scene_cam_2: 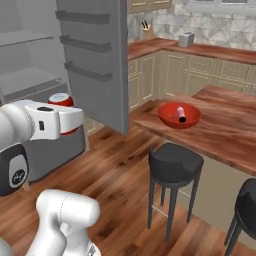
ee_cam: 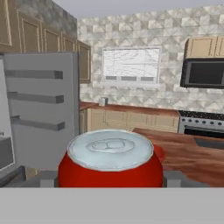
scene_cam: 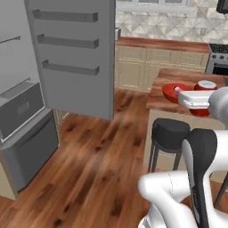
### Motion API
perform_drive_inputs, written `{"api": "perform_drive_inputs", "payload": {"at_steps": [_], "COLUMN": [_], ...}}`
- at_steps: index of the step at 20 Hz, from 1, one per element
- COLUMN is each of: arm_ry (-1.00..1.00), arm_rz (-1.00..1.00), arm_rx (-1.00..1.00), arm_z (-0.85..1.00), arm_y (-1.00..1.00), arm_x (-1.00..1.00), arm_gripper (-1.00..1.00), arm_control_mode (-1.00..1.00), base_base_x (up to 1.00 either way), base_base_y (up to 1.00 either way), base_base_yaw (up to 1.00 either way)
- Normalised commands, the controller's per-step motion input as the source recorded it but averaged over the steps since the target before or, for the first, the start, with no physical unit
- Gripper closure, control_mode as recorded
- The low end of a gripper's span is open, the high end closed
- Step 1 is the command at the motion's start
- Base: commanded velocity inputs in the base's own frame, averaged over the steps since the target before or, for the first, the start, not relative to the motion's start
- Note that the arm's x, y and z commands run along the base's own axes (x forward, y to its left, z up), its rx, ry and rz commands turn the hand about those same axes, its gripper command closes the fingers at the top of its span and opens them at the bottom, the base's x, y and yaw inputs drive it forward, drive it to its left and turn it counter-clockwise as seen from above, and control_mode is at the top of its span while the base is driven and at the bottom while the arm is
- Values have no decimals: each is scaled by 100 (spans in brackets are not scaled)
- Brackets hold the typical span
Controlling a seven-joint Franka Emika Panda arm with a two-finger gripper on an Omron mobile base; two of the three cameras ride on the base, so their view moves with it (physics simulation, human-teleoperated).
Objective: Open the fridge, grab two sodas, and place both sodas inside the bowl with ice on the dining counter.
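My gripper (ee_cam: 110,177) is shut on the red soda can (ee_cam: 109,164), whose silver top faces the hand camera. From the left base the can (scene_cam: 205,84) overlaps the dining counter (scene_cam: 187,76) and the red-orange bowl (scene_cam: 171,91), but it is held in the air short of the counter, well away from the bowl. From the right base the can (scene_cam_2: 60,98) and hand sit at the left. The bowl (scene_cam_2: 167,117) rests on the counter (scene_cam_2: 225,127) with the pink bottle (scene_cam_2: 180,114) lying inside it. The fridge door (scene_cam: 75,53) stands open, showing grey shelves.
A black round stool (scene_cam: 169,133) stands on the wood floor against the counter, below the bowl; a second stool (scene_cam_2: 247,205) is farther right. The wall counter with cream cabinets (scene_cam: 147,62) and a stove (scene_cam: 219,60) runs along the back.
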Motion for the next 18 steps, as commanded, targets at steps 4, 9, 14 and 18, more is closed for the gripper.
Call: {"api": "perform_drive_inputs", "payload": {"at_steps": [4, 9, 14, 18], "arm_ry": [0, 0, 0, 0], "arm_rz": [0, 0, 0, 0], "arm_rx": [0, 0, 0, 0], "arm_z": [0, 0, 0, 0], "arm_y": [0, 0, 0, 0], "arm_x": [0, 0, 0, 0], "arm_gripper": [100, 100, 100, 100], "arm_control_mode": [100, 100, 100, 100], "base_base_x": [61, 70, 72, 73], "base_base_y": [0, 4, 13, 20], "base_base_yaw": [-27, -29, -32, -33]}}
